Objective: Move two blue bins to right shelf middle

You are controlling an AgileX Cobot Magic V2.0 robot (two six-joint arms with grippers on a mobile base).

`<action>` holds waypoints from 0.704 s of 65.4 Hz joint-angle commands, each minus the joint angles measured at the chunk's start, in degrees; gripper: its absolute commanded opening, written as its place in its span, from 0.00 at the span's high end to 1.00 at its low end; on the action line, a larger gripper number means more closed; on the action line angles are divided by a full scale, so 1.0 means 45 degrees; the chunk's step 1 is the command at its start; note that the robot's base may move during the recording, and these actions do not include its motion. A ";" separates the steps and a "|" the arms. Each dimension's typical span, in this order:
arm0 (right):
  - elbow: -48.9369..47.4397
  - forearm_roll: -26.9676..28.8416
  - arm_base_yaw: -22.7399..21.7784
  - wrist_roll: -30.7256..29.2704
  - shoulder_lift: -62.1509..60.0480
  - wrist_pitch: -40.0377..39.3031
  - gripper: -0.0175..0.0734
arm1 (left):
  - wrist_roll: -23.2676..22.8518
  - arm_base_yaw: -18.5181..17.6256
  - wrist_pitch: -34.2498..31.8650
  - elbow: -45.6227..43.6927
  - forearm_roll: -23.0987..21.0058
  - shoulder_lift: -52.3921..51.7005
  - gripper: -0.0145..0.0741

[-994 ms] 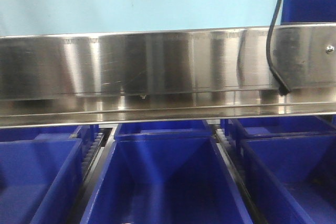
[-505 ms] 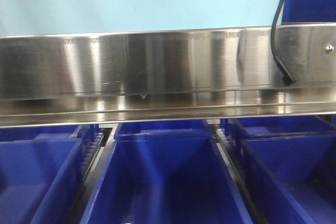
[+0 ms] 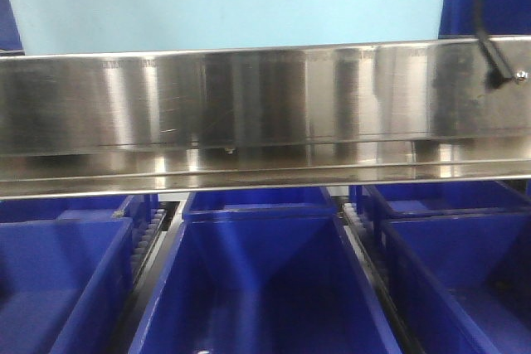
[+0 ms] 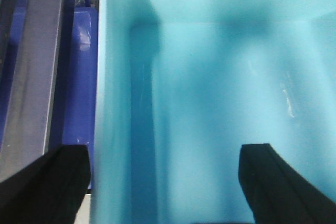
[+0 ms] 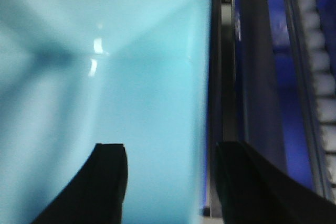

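A pale aqua blue bin (image 3: 232, 2) stands behind the steel shelf rail in the front view, its left and top edges just showing. The left wrist view looks into the same blue bin (image 4: 226, 77). My left gripper (image 4: 163, 182) is open wide astride its left wall, one finger (image 4: 50, 182) outside and the other inside. In the right wrist view the blue bin (image 5: 105, 66) fills the left side. My right gripper (image 5: 170, 182) is open astride its right wall, with one finger (image 5: 107, 182) inside. I see only one pale bin.
A brushed steel shelf rail (image 3: 249, 105) crosses the front view. Under it sit three dark royal-blue bins (image 3: 257, 288) side by side, with roller tracks (image 3: 153, 234) between them. A black cable (image 3: 489, 47) hangs at the top right. Shelf frame bars (image 5: 252, 77) run beside the bin.
The pale bin has shifted a little, so its left and top edges now show in the front view. The black cable has swung up and to the right.
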 commanded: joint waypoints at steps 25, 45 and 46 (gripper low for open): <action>0.0165 0.0434 -0.0377 -0.0506 0.0546 -0.0119 0.51 | -0.0133 0.0639 -0.0097 -0.0022 0.0251 0.0146 0.30; 0.0165 0.0573 -0.0812 -0.0506 0.1260 -0.0119 0.51 | -0.0133 0.0701 -0.0097 -0.0022 -0.0378 0.0886 0.30; 0.0165 0.0601 -0.0824 -0.0506 0.1256 -0.0119 0.51 | -0.0133 0.0701 -0.0097 -0.0022 -0.0420 0.0915 0.30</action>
